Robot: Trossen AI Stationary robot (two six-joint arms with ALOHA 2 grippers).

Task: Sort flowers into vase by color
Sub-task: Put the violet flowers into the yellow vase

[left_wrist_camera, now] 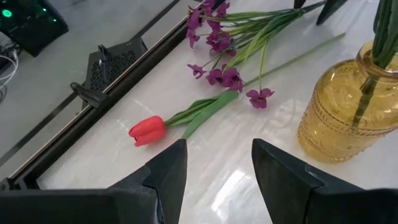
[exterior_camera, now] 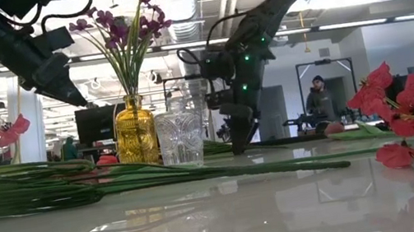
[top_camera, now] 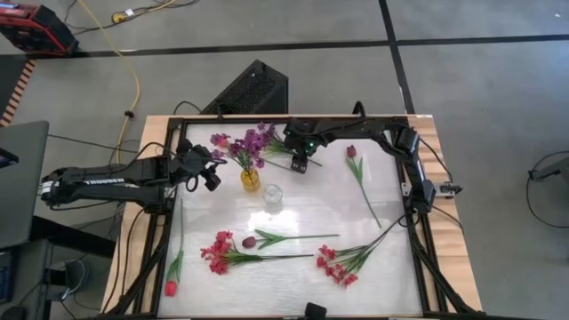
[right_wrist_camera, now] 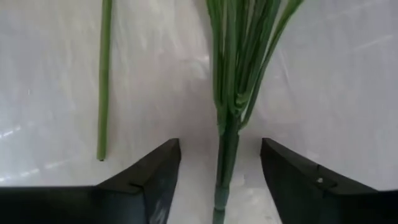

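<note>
Right wrist view shows the right gripper point(right_wrist_camera: 217, 180) with its jaws spread wide, the bundled green stem of a purple spray point(right_wrist_camera: 227, 143) running straight up between them; neither finger point(right_wrist_camera: 149, 180) touches it. A single thin stem point(right_wrist_camera: 103, 81) lies apart to one side.

From the high view, that gripper point(top_camera: 300, 164) sits at the far middle of the worktop point(top_camera: 293, 284), over the purple spray point(top_camera: 267, 138) lying just behind the yellow vase point(top_camera: 251, 180), which already holds purple blossoms point(top_camera: 233, 148). The left gripper point(top_camera: 212, 169) hovers just beside the vase, its jaws parted and empty. A clear glass point(top_camera: 272, 197) stands next to the vase.

The left wrist view reveals a red tulip point(left_wrist_camera: 148, 130) lying near the frame rail beside the purple spray. The high view takes in the rest: red-pink sprays point(top_camera: 219, 252), a maroon tulip point(top_camera: 250, 242), and another tulip point(top_camera: 351, 152) by the right arm.
</note>
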